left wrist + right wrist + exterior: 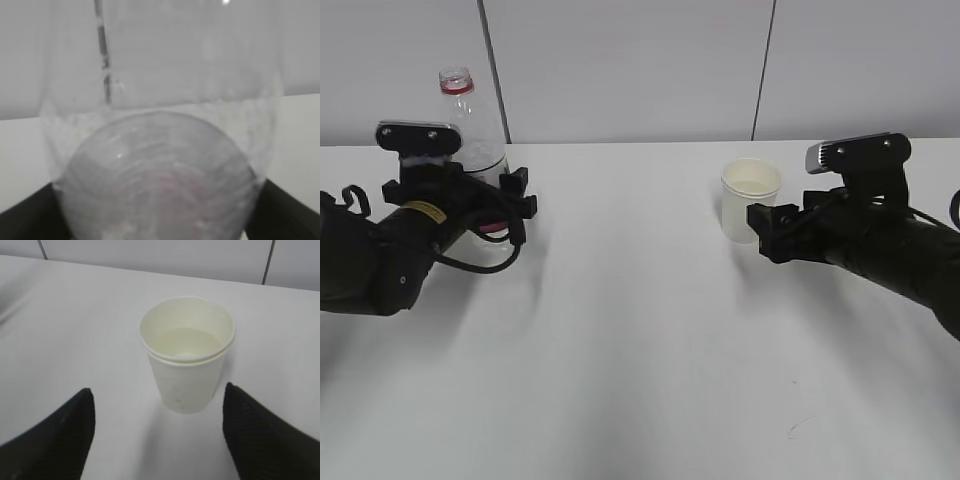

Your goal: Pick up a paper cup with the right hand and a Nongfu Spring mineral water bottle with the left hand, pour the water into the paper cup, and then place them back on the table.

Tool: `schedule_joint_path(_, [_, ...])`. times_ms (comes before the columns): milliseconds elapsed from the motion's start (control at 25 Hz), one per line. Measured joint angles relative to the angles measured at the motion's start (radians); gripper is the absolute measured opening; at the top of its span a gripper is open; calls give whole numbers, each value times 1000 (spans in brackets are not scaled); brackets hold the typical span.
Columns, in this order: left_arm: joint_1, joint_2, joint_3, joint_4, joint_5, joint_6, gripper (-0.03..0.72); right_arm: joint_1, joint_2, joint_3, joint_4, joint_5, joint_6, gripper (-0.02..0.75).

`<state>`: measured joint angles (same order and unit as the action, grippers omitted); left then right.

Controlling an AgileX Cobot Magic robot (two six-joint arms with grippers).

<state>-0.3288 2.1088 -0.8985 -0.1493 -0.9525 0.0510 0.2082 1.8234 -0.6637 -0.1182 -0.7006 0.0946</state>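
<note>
Bottle (472,125) of clear plastic stands upright at the upper left of the exterior frame, close to the back edge of the white counter (640,350). Its cap is off, and a red ring marks the neck. A strip of red label shows low on its body behind the arm. The left wrist view is filled by the bottle's transparent wall (160,150), blurred at this range.

Left hand (490,205) sits around the lower part of the bottle, with black fingers (25,215) visible at both bottom corners of the wrist frame, right against the bottle's sides. Whether they press on the plastic or stand just clear of it cannot be told.

Paper cup (751,198), cream-white, stands upright on the counter right of centre in the exterior frame. The right wrist view shows the cup (186,352) with liquid in the bottom and what looks like a doubled rim.

Right hand (767,232) lies just in front of the cup. Its fingers (50,440) are spread wide at the lower corners of the wrist frame, apart from the cup, with bare counter between.

Small dark scuff (800,427) marks the counter at lower right.
</note>
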Motion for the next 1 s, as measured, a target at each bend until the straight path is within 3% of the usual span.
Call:
schedule_joint_path(360, [0,-119,26,-5,67,38,565,0,-146,4,-4,168,0,592])
schedule_joint_path(840, [0,-330,33,-34,181,87,565,0,-345,6,-8,206,0,592])
schedule_joint_path(1000, [0,-398,35,-50,245,104,565,0,-375,-44,-8,307,0,591])
